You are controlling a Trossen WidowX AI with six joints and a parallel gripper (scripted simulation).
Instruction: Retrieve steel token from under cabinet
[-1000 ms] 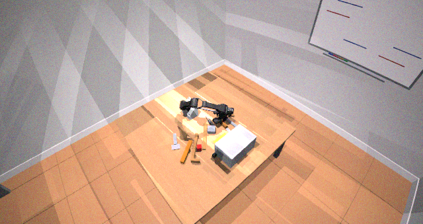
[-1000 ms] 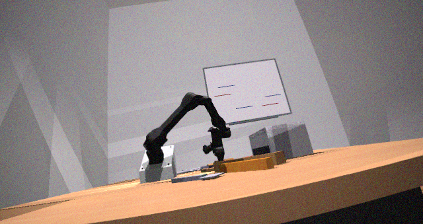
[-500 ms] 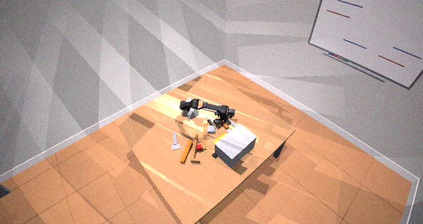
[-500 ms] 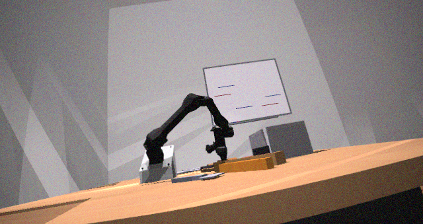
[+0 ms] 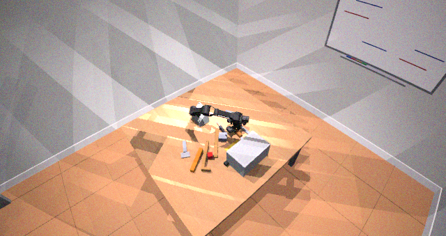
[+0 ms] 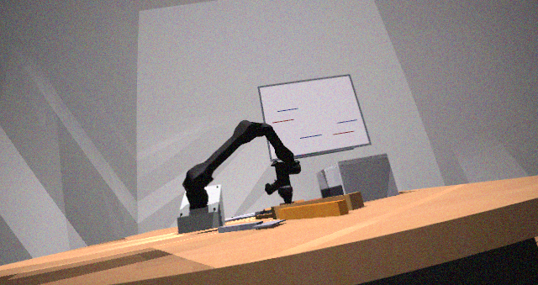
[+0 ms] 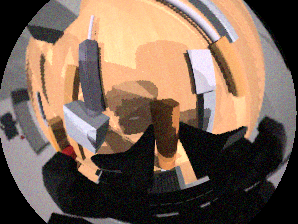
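Observation:
My gripper (image 5: pixel 236 129) (image 6: pixel 287 201) (image 7: pixel 163 124) is shut on a brown wooden handle (image 7: pixel 166 117), which stands between the fingertips in the wrist view. The rest of that tool is largely hidden by the fingers. The gripper is low over the table, beside the cabinet's near side. The grey cabinet (image 5: pixel 248 154) (image 6: pixel 370 176) stands to the right of the gripper in the top and exterior views. A small strip of the yellow marked area (image 5: pixel 230 146) shows at the cabinet's edge. The steel token cannot be made out in any view.
A blue-grey block (image 5: pixel 223 136) (image 7: pixel 82 125) lies near the gripper. Wooden pieces (image 5: pixel 216 143) (image 5: pixel 206 157), a red cube (image 5: pixel 210 155), an orange bar (image 5: pixel 196 160) (image 6: pixel 313 209) and a flat grey tool (image 5: pixel 185 154) lie farther off. A small black object (image 5: pixel 226 163) is beside the cabinet.

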